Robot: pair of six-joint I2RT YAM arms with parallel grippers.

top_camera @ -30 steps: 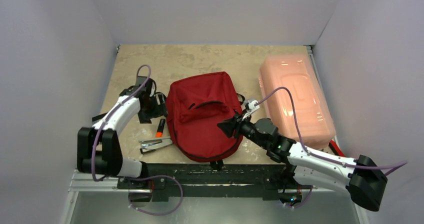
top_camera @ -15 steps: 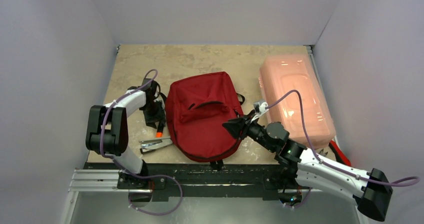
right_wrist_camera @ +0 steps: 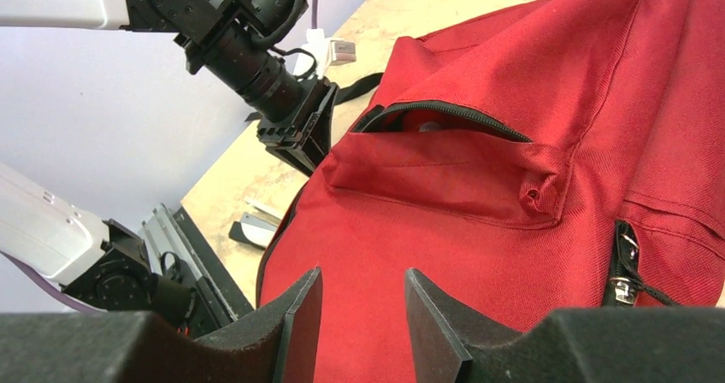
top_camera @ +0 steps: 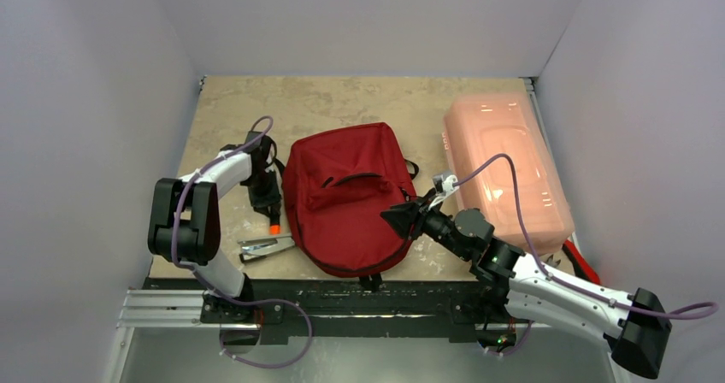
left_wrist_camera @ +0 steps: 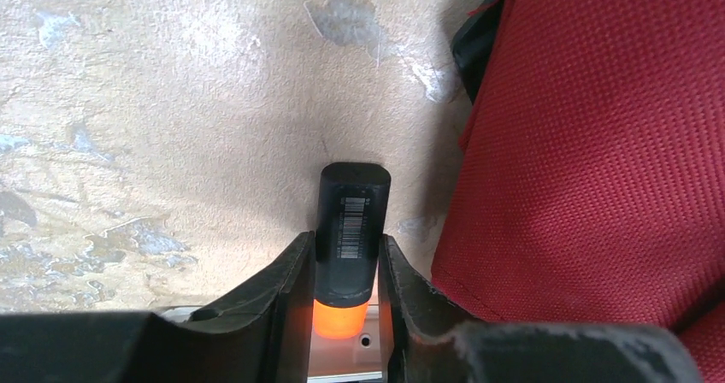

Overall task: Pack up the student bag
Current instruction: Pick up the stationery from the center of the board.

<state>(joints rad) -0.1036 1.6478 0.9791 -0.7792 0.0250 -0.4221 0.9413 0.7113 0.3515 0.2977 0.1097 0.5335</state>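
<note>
The student bag [top_camera: 346, 197], dark red, lies flat in the middle of the table, its front pocket [right_wrist_camera: 445, 114] unzipped and gaping. Just left of it lies a black marker with an orange end [top_camera: 274, 222]. My left gripper [top_camera: 267, 203] points down onto it. In the left wrist view both fingers press the sides of the marker [left_wrist_camera: 352, 220], so the left gripper [left_wrist_camera: 344, 242] is shut on it, beside the bag's edge [left_wrist_camera: 598, 144]. My right gripper [top_camera: 400, 216] hovers at the bag's right side; the right gripper [right_wrist_camera: 361, 273] is open over red fabric, holding nothing.
A silver and black stapler [top_camera: 265, 246] lies near the front edge, left of the bag. A pale pink translucent plastic box [top_camera: 504, 169] fills the right side of the table, with a red item [top_camera: 581, 259] at its near end. Grey walls enclose the table.
My left arm swung in toward the bag and came down over the marker, and its jaws closed from wide onto it. The right gripper drew back slightly right, then held still.
</note>
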